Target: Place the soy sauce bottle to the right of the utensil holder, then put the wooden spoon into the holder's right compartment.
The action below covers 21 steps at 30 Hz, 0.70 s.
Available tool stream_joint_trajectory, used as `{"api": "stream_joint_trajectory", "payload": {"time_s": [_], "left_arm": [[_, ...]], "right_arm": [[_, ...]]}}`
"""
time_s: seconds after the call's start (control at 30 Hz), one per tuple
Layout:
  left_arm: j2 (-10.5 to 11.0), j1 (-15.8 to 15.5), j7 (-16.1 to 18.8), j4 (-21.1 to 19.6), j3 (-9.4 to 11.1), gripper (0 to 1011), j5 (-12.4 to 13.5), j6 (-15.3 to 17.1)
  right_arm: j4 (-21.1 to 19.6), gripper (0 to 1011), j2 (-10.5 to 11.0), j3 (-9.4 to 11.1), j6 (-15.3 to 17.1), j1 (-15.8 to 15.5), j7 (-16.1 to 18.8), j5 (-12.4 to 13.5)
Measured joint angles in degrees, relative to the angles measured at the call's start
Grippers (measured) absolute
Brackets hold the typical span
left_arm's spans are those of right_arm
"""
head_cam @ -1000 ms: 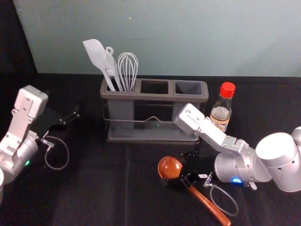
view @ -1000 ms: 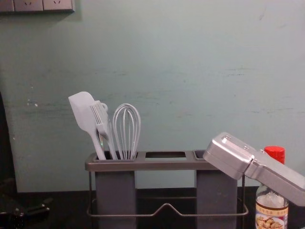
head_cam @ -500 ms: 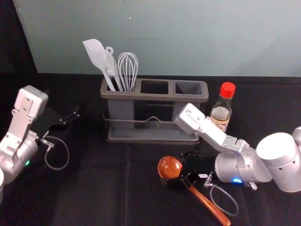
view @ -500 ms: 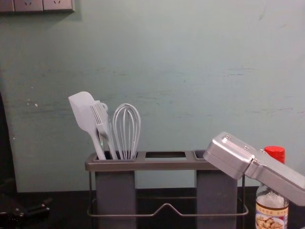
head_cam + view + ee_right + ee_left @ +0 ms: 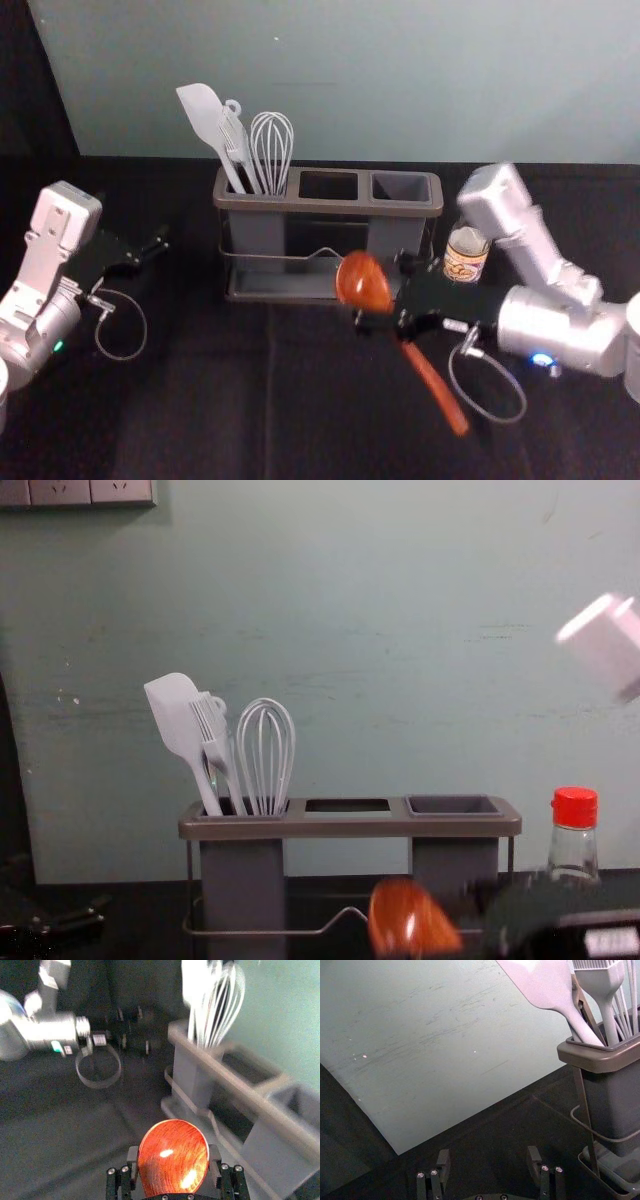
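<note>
Spoon has risen; right gripper clasps it before the holder.

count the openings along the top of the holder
3: left opening, with the whisk in it; middle opening; right opening, nearest the sauce bottle. None looks hidden.

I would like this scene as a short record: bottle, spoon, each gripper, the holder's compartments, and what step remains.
bottle: the bottle stands upright, right of the holder
spoon: the spoon is held in front of the holder
right gripper: the right gripper is closed on the spoon
left gripper: the left gripper is open, left of the holder
left compartment: spatula, brush, whisk
right compartment: empty
remaining: spoon into right compartment
</note>
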Motion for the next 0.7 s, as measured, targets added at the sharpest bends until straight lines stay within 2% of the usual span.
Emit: {"api": "stream_joint_trajectory", "payload": {"time_s": [0.07, 0.2, 0.33, 0.37, 0.4, 0.43, 0.53, 0.6, 0.63, 0.7], "left_arm": [[0.0, 0.0, 0.0, 0.0, 0.0, 1005, 0.0, 0.0], [0.0, 0.0, 0.0, 0.0, 0.0, 1005, 0.0, 0.0], [0.0, 0.0, 0.0, 0.0, 0.0, 1005, 0.0, 0.0], [0.0, 0.0, 0.0, 0.0, 0.0, 1005, 0.0, 0.0], [0.0, 0.0, 0.0, 0.0, 0.0, 1004, 0.0, 0.0], [0.0, 0.0, 0.0, 0.0, 0.0, 1004, 0.0, 0.0], [0.0, 0.0, 0.0, 0.0, 0.0, 1005, 0.0, 0.0], [0.0, 0.0, 0.0, 0.0, 0.0, 1005, 0.0, 0.0], [0.0, 0.0, 0.0, 0.0, 0.0, 1005, 0.0, 0.0], [0.0, 0.0, 0.0, 0.0, 0.0, 1005, 0.0, 0.0]], "right_arm": [[-0.4, 842, 0.2, 1.1, -2.3, -0.6, 0.1, 1.1], [-2.0, 842, 1.1, 4.1, -9.5, -2.6, 0.2, 4.0], [-2.5, 842, 1.2, 5.6, -14.0, -3.3, 0.7, 5.7], [-2.5, 842, 1.2, 6.1, -16.1, -3.3, 1.3, 6.5], [-2.3, 842, 1.2, 6.5, -17.8, -3.1, 1.9, 7.2], [-2.3, 842, 1.2, 6.5, -17.8, -3.1, 1.9, 7.2], [-1.3, 842, 0.6, 6.9, -21.3, -2.0, 3.1, 8.2], [0.8, 842, -0.5, 6.9, -24.4, 0.1, 4.7, 9.0], [0.8, 842, -0.5, 6.9, -24.4, 0.1, 4.7, 9.0], [2.5, 842, -1.2, 6.6, -25.9, 2.0, 6.0, 9.3]]}}
